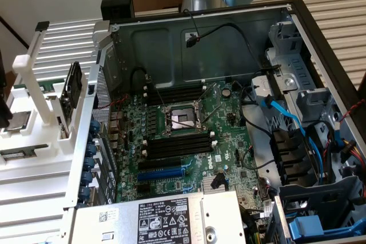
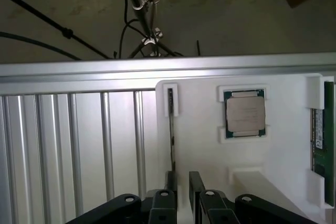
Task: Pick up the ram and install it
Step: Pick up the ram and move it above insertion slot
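Note:
The ram (image 1: 73,87) stands on its long edge in a white holder (image 1: 34,84) outside the case, at the exterior view's left. In the wrist view the ram (image 2: 171,135) shows edge-on as a thin dark line, with one end held in a white bracket. My gripper (image 2: 182,190) is over the ram's near end and is open. A narrow gap of white holder shows between its two black fingers (image 2: 195,184). The ram runs in line with one finger, not inside the gap. Nothing is held. The black memory slots (image 1: 174,147) lie on the motherboard beside the processor socket (image 1: 182,119).
On the holder there is also a square silver processor chip (image 2: 245,115) and a second green stick (image 2: 320,140) standing on its long edge. The open case's metal walls (image 1: 229,32), cables (image 1: 280,118), drive cages and power supply (image 1: 166,218) surround the motherboard. A ribbed metal surface (image 2: 68,145) lies beside the holder.

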### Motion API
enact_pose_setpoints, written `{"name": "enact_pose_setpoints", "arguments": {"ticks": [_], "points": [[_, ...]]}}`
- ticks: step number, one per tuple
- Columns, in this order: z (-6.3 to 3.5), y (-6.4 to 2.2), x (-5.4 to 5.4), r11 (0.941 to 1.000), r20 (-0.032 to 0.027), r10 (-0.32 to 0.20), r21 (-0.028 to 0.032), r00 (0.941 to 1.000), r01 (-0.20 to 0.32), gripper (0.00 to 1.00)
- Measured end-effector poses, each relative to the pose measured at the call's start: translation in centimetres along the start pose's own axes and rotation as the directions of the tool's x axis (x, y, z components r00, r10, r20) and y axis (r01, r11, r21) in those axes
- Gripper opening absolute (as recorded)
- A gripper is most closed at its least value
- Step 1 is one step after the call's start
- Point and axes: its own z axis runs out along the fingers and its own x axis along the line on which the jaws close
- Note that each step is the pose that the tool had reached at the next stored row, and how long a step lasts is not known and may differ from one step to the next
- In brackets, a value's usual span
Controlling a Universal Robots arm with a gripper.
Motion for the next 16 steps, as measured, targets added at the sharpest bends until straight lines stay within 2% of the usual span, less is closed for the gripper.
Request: {"name": "enact_pose_setpoints", "arguments": {"ticks": [4, 7, 8, 9, 10, 11, 14, 16], "points": [[0.62, 0.01, 0.4, 1.0000, 0.0029, 0.000, -0.0010, 1.0000, 0.000, 0.24], [0.98, -0.01, 0.8, 1.0000, 0.0063, 0.000, -0.0066, 1.0000, 0.000, 0.24], [1.06, -0.03, 0.8, 0.9999, 0.0071, 0.000, -0.0119, 1.0000, 0.000, 0.24], [1.08, -0.08, 0.9, 0.9998, 0.0085, 0.001, -0.0206, 1.0000, -0.001, 0.24], [1.14, -0.21, 1.0, 0.9992, 0.0132, 0.001, -0.0398, 0.9999, -0.001, 0.24], [1.15, -0.25, 1.1, 0.9990, 0.0149, 0.001, -0.0439, 0.9999, -0.001, 0.24], [1.21, -0.46, 1.1, 0.9990, 0.0163, 0.002, -0.0440, 0.9999, -0.001, 0.24], [1.46, -1.03, 1.1, 0.9990, 0.0162, 0.002, -0.0442, 0.9999, -0.001, 0.24]]}}
